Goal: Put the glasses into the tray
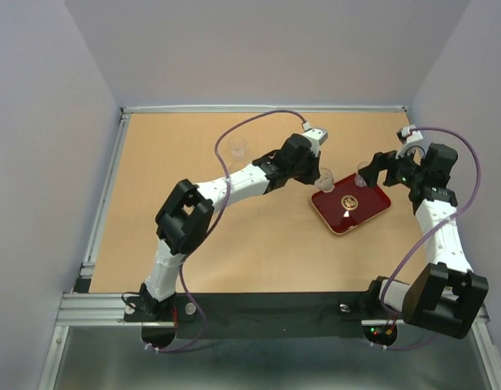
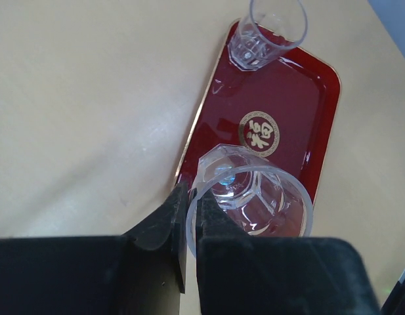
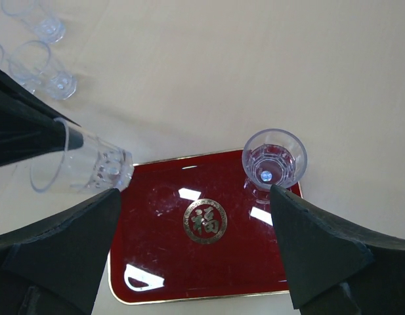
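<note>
left gripper (image 2: 189,220) is clamped on the rim of one clear glass (image 2: 251,197); the wall is pinched between the two fingers (image 2: 164,226), one inside, one outside
in the right wrist view that glass is seen tilted, mouth toward frame left, base over the upper-left corner of the dark red tray (image 3: 189,269); contact with the tray cannot be told

second glass (image 3: 274,161) is stood upright in the tray's upper-right corner in the right wrist view, and appears at the top edge of the left wrist frame
right gripper (image 3: 195,191) is spread wide and nothing is gripped; the second glass is found just beside its fingertip (image 3: 300,230) on the right of the frame, touching or not cannot be told

gold emblem (image 3: 205,222) at tray centre is left uncovered, between the two glasses

in the top view the tray is placed right of centre on the wooden table (image 1: 153,162), turned at an angle to the table edges, with one arm reaching over it from each side

loose glasses (image 3: 48,69) are seen off the tray on the bare table: two at the upper left of the right wrist frame, a third cut by the left edge; in the top view only one is made out, up and left of the tray, beside the purple cable (image 1: 258,122)
</note>
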`<action>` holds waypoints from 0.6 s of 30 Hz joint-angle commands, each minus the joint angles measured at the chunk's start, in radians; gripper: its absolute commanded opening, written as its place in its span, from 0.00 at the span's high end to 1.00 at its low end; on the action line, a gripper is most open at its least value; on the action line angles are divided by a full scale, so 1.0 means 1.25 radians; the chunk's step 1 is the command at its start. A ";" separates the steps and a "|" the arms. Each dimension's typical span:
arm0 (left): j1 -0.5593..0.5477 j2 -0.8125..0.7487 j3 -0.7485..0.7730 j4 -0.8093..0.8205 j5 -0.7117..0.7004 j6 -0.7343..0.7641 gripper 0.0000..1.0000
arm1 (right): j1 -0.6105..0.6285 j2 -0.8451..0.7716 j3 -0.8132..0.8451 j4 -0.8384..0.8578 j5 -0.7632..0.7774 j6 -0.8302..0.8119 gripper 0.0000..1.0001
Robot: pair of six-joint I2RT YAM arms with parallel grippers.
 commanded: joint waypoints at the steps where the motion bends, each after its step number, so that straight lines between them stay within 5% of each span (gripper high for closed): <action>1: -0.021 0.039 0.081 -0.006 0.036 -0.017 1.00 | -0.012 -0.012 0.019 0.046 0.027 0.019 0.00; 18: -0.057 0.130 0.128 -0.086 -0.058 0.005 1.00 | -0.018 -0.015 0.014 0.049 0.001 0.014 0.00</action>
